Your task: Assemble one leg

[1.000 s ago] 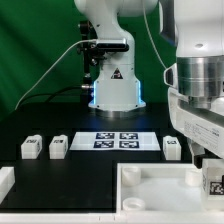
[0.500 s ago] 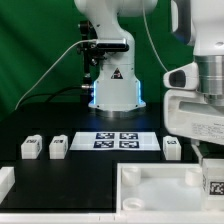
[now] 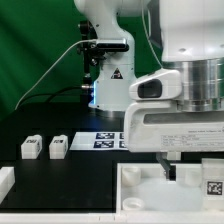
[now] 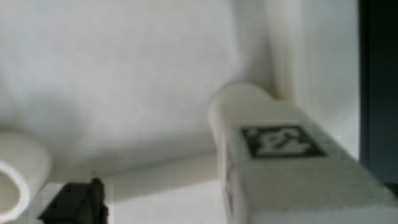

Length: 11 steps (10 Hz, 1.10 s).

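One leg (image 4: 276, 150) stands at the edge of the white panel (image 3: 140, 185), beside the open fingers (image 3: 168, 172), not yet seated in a socket, while two spare legs (image 3: 44, 147) wait on the desk (image 3: 85, 170).

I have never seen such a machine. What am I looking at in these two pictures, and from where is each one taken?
The big white machine is a robot arm; its base stands at the back of the black table. The exterior view comes from a camera standing off the arm. In it, the arm's bulky white end fills the exterior view's right side, over a large white square panel near the front. Two small stubby white plastic legs with black-and-white tags lie at the exterior view's left, beside the flat marker board.

The wrist view comes from a camera on the arm itself, very close. It shows another tagged white leg against the white panel. The gripper does not hold it.
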Tool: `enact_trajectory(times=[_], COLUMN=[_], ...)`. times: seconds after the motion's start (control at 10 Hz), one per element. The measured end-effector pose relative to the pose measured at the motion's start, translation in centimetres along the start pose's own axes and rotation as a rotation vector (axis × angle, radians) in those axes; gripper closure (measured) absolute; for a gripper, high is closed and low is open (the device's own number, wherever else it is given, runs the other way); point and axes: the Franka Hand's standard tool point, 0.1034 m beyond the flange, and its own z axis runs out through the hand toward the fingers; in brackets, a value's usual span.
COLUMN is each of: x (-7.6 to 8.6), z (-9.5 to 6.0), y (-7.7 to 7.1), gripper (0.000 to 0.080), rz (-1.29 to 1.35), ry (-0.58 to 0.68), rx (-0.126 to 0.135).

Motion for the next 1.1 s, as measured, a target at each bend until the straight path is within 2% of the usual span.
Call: enact_trajectory(times=[0.1,0.2,0.3,0.4,0.6,0.8,1.0,1.1], x=[0.0,0.0,-0.1,-0.1,0.1,-0.1,-0.2,-0.3], z=[0.0,0.0,0.0,0.0,0.1,0.1,0.3,0.3], y=[0.0,0.0,-0.1,-0.1,-0.6,-1.7,-2.2,-2.1], gripper=[0.0278,0.0278,0.0414,0.0508,0.0508,0.0508,0.0508,0.0508], rz=[0.0,0.047,0.17,0.229,0.567,0.942,1.388,1.575], ry=[0.0,-0.001,-0.002,-0.002,-0.011,-0.022,-0.021,0.006], rx=[0.0,0.003,0.005,0.005,0.008,0.004,-0.007,0.002])
